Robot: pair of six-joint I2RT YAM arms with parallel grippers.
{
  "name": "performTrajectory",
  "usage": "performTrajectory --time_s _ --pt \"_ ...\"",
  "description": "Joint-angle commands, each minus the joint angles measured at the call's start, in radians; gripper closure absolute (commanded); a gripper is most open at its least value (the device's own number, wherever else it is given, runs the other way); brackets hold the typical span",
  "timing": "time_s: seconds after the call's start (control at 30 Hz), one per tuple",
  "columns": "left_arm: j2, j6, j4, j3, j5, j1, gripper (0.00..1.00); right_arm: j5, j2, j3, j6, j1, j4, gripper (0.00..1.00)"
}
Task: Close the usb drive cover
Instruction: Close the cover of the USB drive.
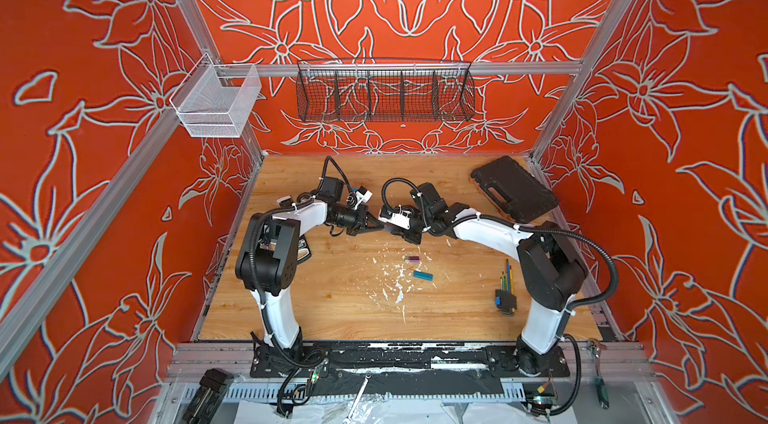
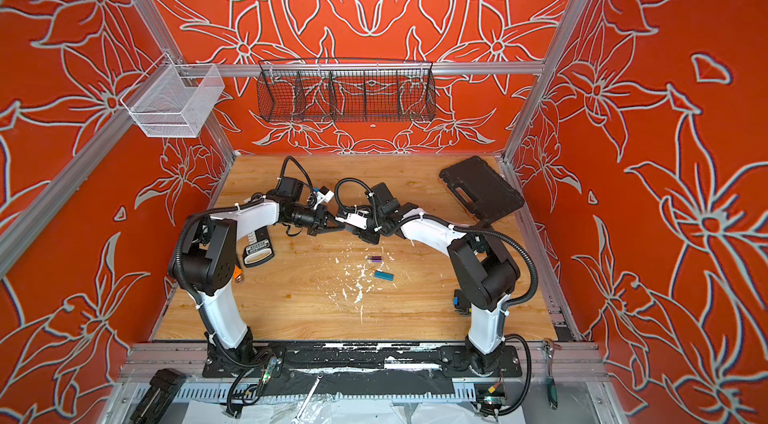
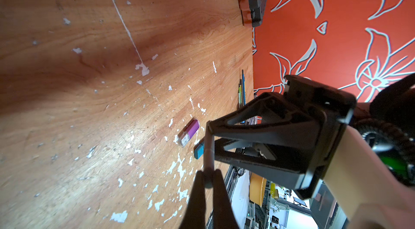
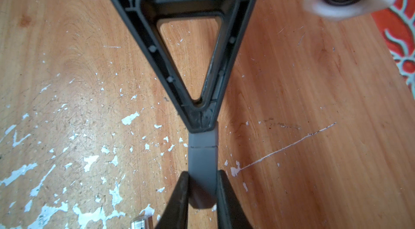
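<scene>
A grey usb drive (image 4: 203, 160) is held in the air between my two grippers, above the middle of the wooden table (image 1: 340, 309). My left gripper (image 3: 208, 180) is shut on one end of it, and my right gripper (image 4: 202, 194) is shut on the other end. A thin seam crosses the drive near the left gripper's tip, and the two parts sit flush with no gap. In the left wrist view the drive (image 3: 208, 153) shows edge-on. In both top views the fingertips meet tip to tip (image 1: 384, 227) (image 2: 343, 226), and the drive itself is hidden there.
A purple usb drive (image 1: 412, 259) and a teal one (image 1: 423, 275) lie on the table below the grippers. A black tool case (image 1: 515, 189) sits at the back right, and a hex key set (image 1: 506, 297) by the right arm. A black wire basket (image 1: 384, 93) hangs on the back wall.
</scene>
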Motion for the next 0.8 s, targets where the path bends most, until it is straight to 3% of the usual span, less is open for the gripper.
performTrajectory --time_s 0.0,0.33,0.47,0.77 --pt "0.036 0.008 -0.037 0.008 0.064 -0.066 1.0 -0.098 -0.039 0.046 -0.011 0.029 0.21 0.9" --pt "0.049 -0.056 0.046 -0.001 0.052 -0.077 1.0 -0.1 -0.016 0.058 0.054 0.024 0.285 0.9" --pt "0.034 -0.053 0.04 0.0 0.019 -0.077 1.0 -0.091 0.001 0.083 0.02 0.023 0.227 0.9" --pt "-0.042 -0.062 0.058 0.005 -0.018 -0.018 0.77 -0.025 -0.034 0.046 -0.131 -0.014 -0.01 0.9"
